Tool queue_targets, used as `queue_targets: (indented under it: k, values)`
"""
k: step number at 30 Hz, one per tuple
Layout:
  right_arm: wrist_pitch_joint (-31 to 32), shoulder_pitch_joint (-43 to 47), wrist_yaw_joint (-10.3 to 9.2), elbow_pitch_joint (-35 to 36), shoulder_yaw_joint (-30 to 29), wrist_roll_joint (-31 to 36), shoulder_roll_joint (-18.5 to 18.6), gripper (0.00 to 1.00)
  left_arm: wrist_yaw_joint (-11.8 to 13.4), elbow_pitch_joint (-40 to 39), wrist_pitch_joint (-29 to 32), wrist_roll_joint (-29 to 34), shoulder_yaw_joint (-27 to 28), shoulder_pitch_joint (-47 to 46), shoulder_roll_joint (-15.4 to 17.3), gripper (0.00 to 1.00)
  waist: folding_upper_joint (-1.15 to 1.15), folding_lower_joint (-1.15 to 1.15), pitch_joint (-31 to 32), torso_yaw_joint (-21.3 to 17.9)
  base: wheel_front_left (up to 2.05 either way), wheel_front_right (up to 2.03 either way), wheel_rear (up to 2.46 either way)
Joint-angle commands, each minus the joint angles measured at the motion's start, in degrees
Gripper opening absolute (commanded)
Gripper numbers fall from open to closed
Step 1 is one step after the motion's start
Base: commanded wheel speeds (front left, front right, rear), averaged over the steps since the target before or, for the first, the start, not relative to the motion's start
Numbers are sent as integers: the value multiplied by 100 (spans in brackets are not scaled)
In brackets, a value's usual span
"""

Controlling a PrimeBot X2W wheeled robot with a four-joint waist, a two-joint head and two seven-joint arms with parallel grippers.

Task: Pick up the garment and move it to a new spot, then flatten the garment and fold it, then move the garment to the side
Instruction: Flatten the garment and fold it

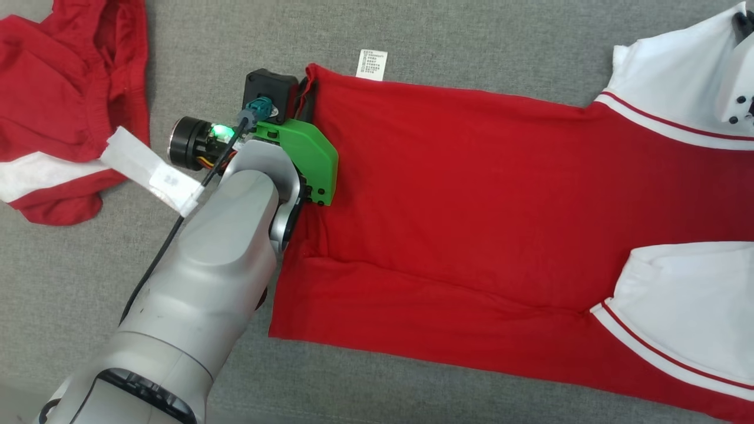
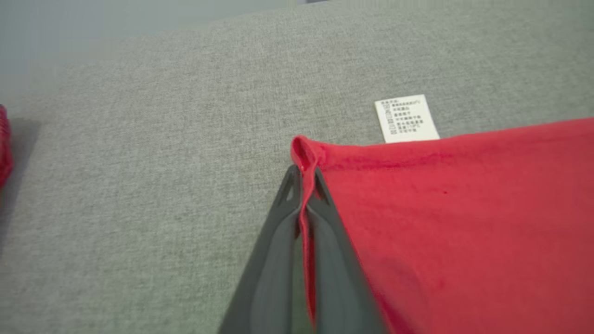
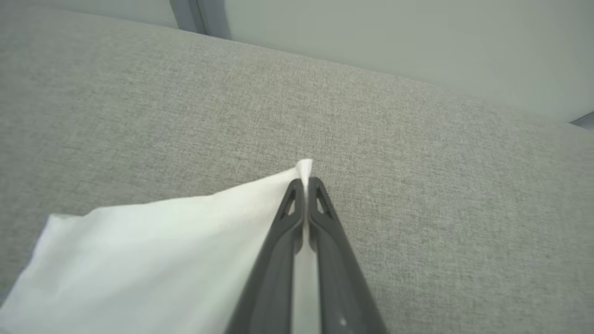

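Observation:
The garment (image 1: 459, 194) is a red shirt with white, red-striped sleeves, spread flat across the grey fabric surface (image 1: 471, 41). At its far left hem corner my left gripper (image 1: 306, 88) is shut on the red edge; in the left wrist view the two dark fingers (image 2: 304, 174) pinch the folded hem of the garment (image 2: 464, 222). My right gripper (image 1: 743, 23) is at the top right over the white sleeve. In the right wrist view it (image 3: 304, 183) is shut on the tip of that white sleeve (image 3: 162, 246).
A white care label (image 1: 371, 63) (image 2: 406, 118) lies beside the held hem corner. A second red and white garment (image 1: 59, 106) lies crumpled at the far left, with a white tag (image 1: 150, 171) next to my left forearm (image 1: 200, 294). A pale wall (image 3: 417, 41) rises behind the surface.

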State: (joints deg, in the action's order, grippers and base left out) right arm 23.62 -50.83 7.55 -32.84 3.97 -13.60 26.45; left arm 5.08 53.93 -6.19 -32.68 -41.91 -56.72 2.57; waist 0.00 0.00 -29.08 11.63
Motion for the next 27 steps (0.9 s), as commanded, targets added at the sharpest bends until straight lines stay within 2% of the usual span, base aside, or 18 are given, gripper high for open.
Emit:
queue_targets:
  k: [1,9,20,27]
  values:
    - [-147,100,-13,74,-37,3,-13,0,38,73,-102,-36,43,-73,61,0,0,0,142,-99,0,0,0]
    - [-563,627,-13,681,-118,-695,-308,0,-76,331,-599,-50,49,152,193,0,0,0,647,-371,0,0,0]
    - [195,2340,-12,2270,-150,-1488,-199,0,-198,-123,-904,184,-46,972,490,0,0,0,1279,-675,0,0,0]
    - [635,3444,-12,3401,-520,-1841,-262,0,-189,-1052,-900,488,134,1574,790,0,0,0,1496,-839,0,0,0]
